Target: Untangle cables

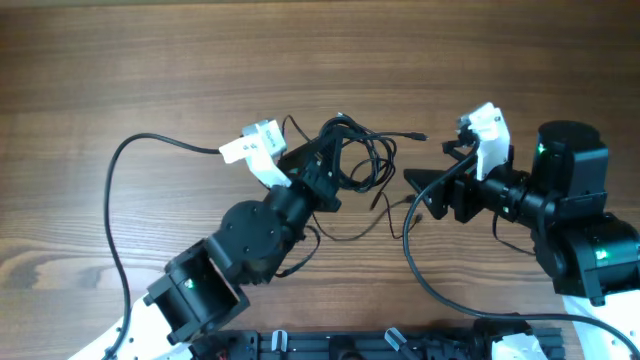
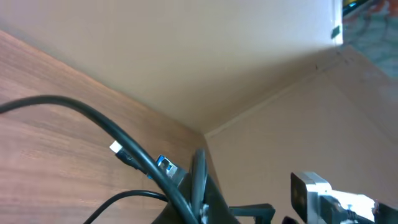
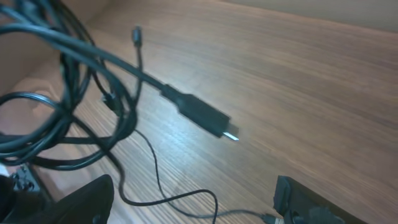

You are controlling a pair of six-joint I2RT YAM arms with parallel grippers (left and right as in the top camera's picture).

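Observation:
The cables (image 1: pixel 358 152) form a loose tangle of thin black wires at the middle of the table. One plug end (image 1: pixel 420 135) points right. My left gripper (image 1: pixel 333 165) is shut on the tangle's left side; in the left wrist view black strands (image 2: pixel 198 177) run through the closed left gripper (image 2: pixel 200 202). My right gripper (image 1: pixel 416 197) stands open just right of the tangle, holding nothing. In the right wrist view a thin wire (image 3: pixel 186 198) lies on the wood between the wide-apart fingers of the right gripper (image 3: pixel 193 208). A larger plug (image 3: pixel 208 119) hangs ahead, with the tangle (image 3: pixel 59 93) at left.
The wooden table (image 1: pixel 150 60) stretches around both arms. A thicker black arm cable (image 1: pixel 120 190) loops at the left and another (image 1: pixel 420 275) curves below the right gripper. The right arm's white camera (image 2: pixel 317 193) shows in the left wrist view.

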